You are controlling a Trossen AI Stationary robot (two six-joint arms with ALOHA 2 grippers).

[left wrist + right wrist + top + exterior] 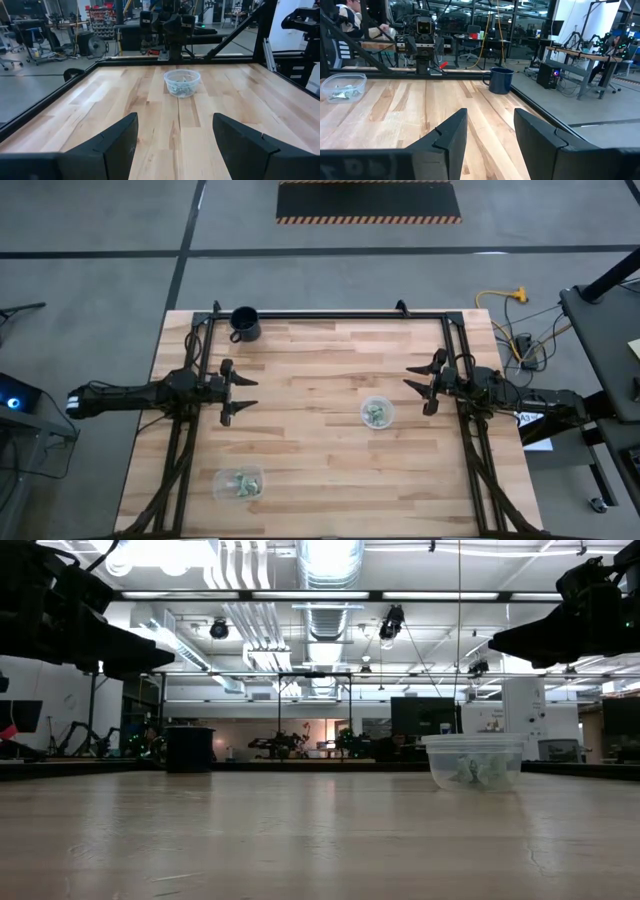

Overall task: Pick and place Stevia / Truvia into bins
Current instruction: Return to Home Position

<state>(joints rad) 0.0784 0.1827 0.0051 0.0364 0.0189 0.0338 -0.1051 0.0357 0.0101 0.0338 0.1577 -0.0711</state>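
Packets of Stevia / Truvia (377, 415) lie in the round bin (365, 408), near the right gripper (410, 377) and slightly toward the table's middle. More lie in the rectangular tub (222, 480), well apart from the left gripper (252, 392). Both claws hover parted and empty, the left spread wider.

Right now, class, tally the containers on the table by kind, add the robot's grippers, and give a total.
Round clear bowl: 1
Rectangular clear tub: 1
Black mug: 1
Open grippers: 2 (left gripper, right gripper)
Total: 5
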